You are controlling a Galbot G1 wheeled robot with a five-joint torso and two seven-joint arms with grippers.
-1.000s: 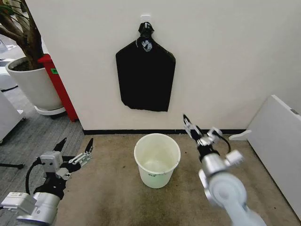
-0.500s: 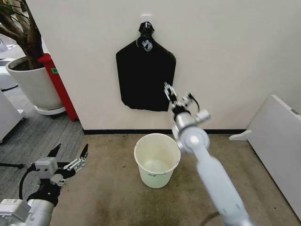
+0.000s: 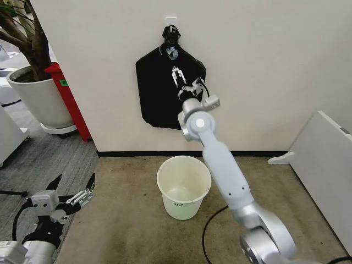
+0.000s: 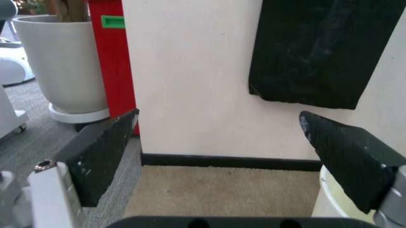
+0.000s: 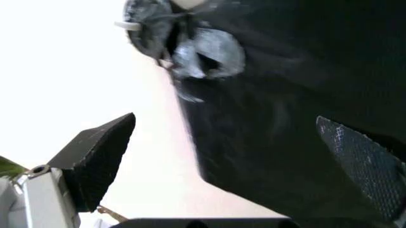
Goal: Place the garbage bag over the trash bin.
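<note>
Head view shows the right gripper (image 3: 176, 76) spread open against the bag (image 3: 159, 93) hanging on the wall above the bin (image 3: 183, 187), so it should probably pinch just under the knot (image 3: 171, 37); left gripper (image 3: 70, 190) idles open, low.

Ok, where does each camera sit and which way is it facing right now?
Head: up high, facing the wall, black bundle and trash bin; both arms show.
Left wrist: low by the floor, facing the wall between the left end effector fingers.
Right wrist: raised, close on the bundle's knot, right end effector open.
All three share the bundle.
</note>
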